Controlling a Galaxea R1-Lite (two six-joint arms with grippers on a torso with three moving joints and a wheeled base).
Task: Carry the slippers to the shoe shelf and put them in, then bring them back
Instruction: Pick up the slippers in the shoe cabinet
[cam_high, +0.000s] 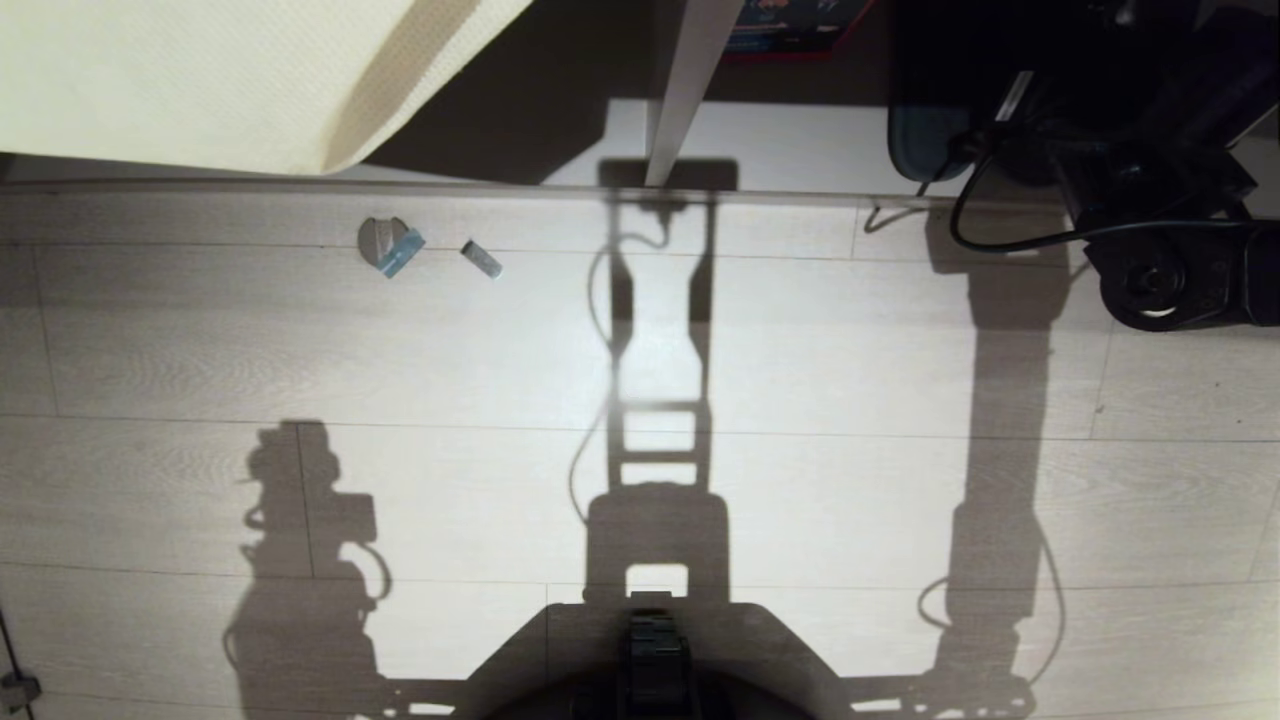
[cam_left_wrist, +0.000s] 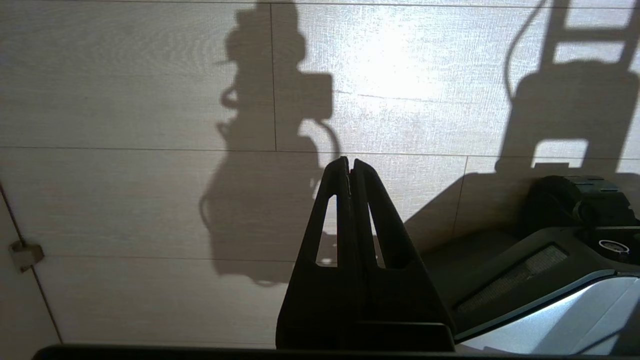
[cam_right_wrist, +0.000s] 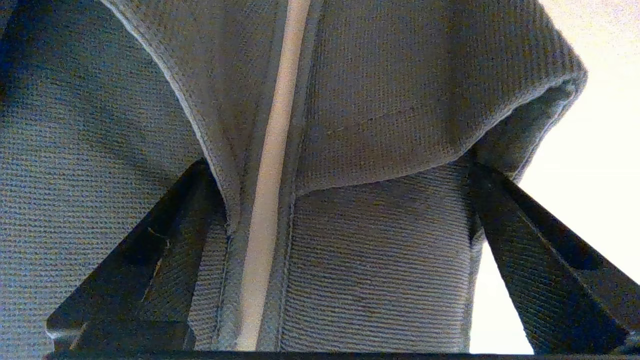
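So right now I'm reaching my right gripper (cam_right_wrist: 325, 235) in over the slippers (cam_right_wrist: 380, 165), and the wrist camera is basically stuffed with grey-blue waffle fabric. My jaws are standing wide apart, one dark finger (cam_right_wrist: 140, 270) on each side, and they're straddling what looks like the inner part of the pair: I'm seeing a pale strip running between two fabric edges, which I'm guessing is the seam where the two slippers sit side by side. Nothing is clamped yet as far as I can tell; the fabric is sitting between the fingers, not pinched. From the head view my right arm (cam_high: 1150, 200) is stretching off toward the far right corner, where it's too dark to make out the slippers. My left gripper (cam_left_wrist: 348, 165) is just hanging over the wood floor (cam_high: 640, 380) with its fingers pressed together, holding nothing. I'm seeing the shoe shelf along the top of the head view, but I can't tell which leg of the trip this is. My read: I'm lining up a pickup, so the grasp, the carry and the drop-off are all still ahead of me.
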